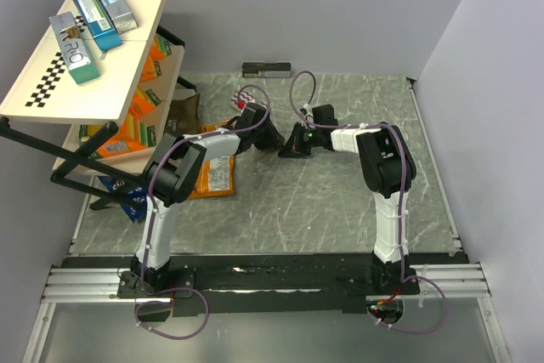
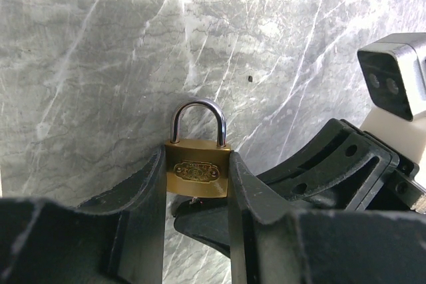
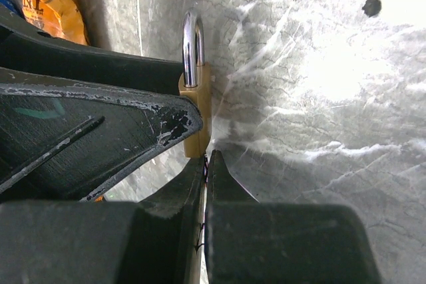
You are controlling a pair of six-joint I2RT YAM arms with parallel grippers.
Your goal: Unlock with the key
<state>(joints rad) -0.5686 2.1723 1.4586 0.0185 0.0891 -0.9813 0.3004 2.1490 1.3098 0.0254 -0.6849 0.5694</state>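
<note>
My left gripper [image 2: 197, 184] is shut on the small brass padlock [image 2: 196, 171], gripping its body by both sides a little above the marble table [image 2: 100, 64]. The steel shackle [image 2: 198, 114] is closed and points away from the wrist. My right gripper [image 3: 207, 164] is shut, with its tips against the underside of the padlock [image 3: 198, 114]. Only a thin dark sliver of the key [image 3: 206, 167] shows between its fingers. In the top view the left gripper [image 1: 270, 136] and the right gripper [image 1: 287, 147] meet tip to tip at mid-table.
A tilted shelf rack [image 1: 85, 82] with boxes stands at the left. Orange packets [image 1: 217, 178] lie on the table by the left arm. A dark bar [image 1: 267, 68] lies at the far edge. A small red object [image 1: 247, 97] sits behind the left gripper.
</note>
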